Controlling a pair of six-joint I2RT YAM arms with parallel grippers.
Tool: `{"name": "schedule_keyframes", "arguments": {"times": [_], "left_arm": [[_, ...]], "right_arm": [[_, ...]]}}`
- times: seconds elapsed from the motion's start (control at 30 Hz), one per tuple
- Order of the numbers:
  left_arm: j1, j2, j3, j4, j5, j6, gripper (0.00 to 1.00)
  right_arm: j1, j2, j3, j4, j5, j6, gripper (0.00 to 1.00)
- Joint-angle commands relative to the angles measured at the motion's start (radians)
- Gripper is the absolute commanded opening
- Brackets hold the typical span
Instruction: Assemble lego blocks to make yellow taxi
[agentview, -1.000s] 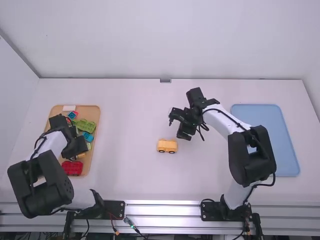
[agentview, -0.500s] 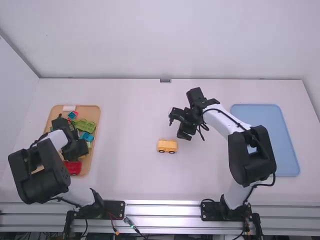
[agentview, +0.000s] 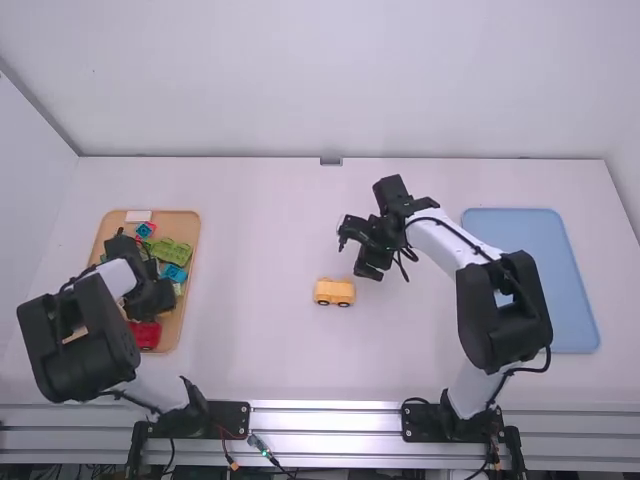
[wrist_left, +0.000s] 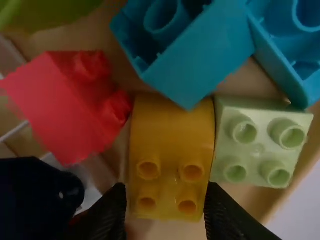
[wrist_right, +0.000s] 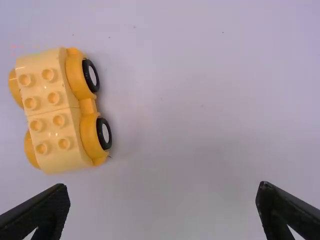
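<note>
High view: the yellow taxi body (agentview: 334, 292) sits on the desk (agentview: 260, 350), the tray (agentview: 180, 222) at its nine o'clock. There the left pincer (wrist_left: 166, 187) straddles the curved yellow block (wrist_left: 172, 125), set narrow; centre, close squarely, lift clear of the blue block (wrist_left: 197, 65). The right pincer (wrist_right: 162, 189) is wide.

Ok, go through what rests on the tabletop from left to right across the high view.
Tan tray with toy blocks → yellow toy car → blue tray.
</note>
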Motion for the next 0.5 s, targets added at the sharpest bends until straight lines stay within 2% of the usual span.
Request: {"name": "schedule_keyframes", "arguments": {"times": [0.0,0.1,0.13,0.23,0.33,0.37,0.47], "left_arm": [[0.007,0.036,0.009,-0.005,-0.006,0.014,0.40],[0.002,0.051,0.009,0.003,-0.008,0.015,0.33],[0.002,0.051,0.009,0.003,-0.009,0.015,0.27],[0.005,0.051,0.015,0.005,-0.009,0.023,0.21],[0.002,0.050,0.033,-0.013,-0.009,0.020,0.10],[-0.002,0.048,0.050,-0.035,-0.007,0.014,0.02],[-0.003,0.043,0.101,-0.107,-0.006,-0.014,0.02]], "right_arm": [[0.000,-0.022,0.023,-0.005,-0.002,0.005,0.99],[0.000,-0.022,0.023,-0.005,-0.002,0.005,0.99],[0.000,-0.022,0.023,-0.005,-0.003,0.005,0.99],[0.000,-0.022,0.023,-0.004,-0.002,0.005,0.99],[0.000,-0.022,0.023,-0.005,-0.002,0.005,0.99],[0.000,-0.022,0.023,-0.005,-0.002,0.005,0.99],[0.000,-0.022,0.023,-0.005,-0.003,0.005,0.99]]}}
